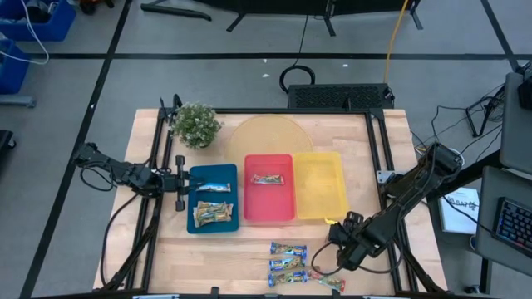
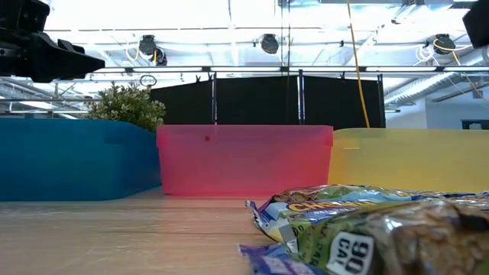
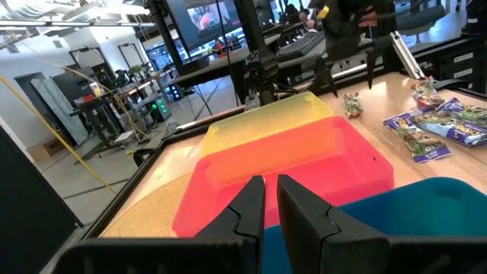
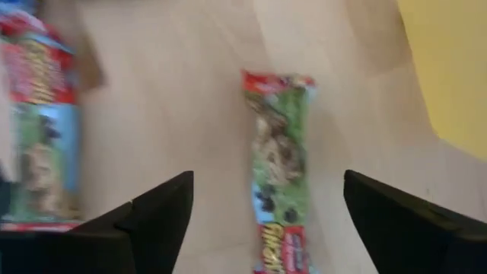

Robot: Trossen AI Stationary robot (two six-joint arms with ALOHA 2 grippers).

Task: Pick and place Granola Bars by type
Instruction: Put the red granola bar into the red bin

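Observation:
Several granola bars (image 1: 287, 263) lie on the wood near the table's front edge, and a red-and-green one (image 4: 280, 171) lies apart to their right. My right gripper (image 4: 266, 209) hangs open above that bar, one finger on either side of it, touching nothing. More bars rest in the blue tray (image 1: 213, 214), and a single bar (image 1: 268, 178) is in the red tray. The yellow tray (image 1: 320, 184) holds nothing. My left gripper (image 3: 270, 199) waits shut at the blue tray's left edge, with nothing between its fingers.
A potted plant (image 1: 196, 124) and a round tan mat (image 1: 264, 137) sit behind the trays. The three trays stand side by side mid-table: blue (image 2: 76, 160), red (image 2: 244, 160), yellow (image 2: 412, 156). Bare wood lies in front of the blue tray.

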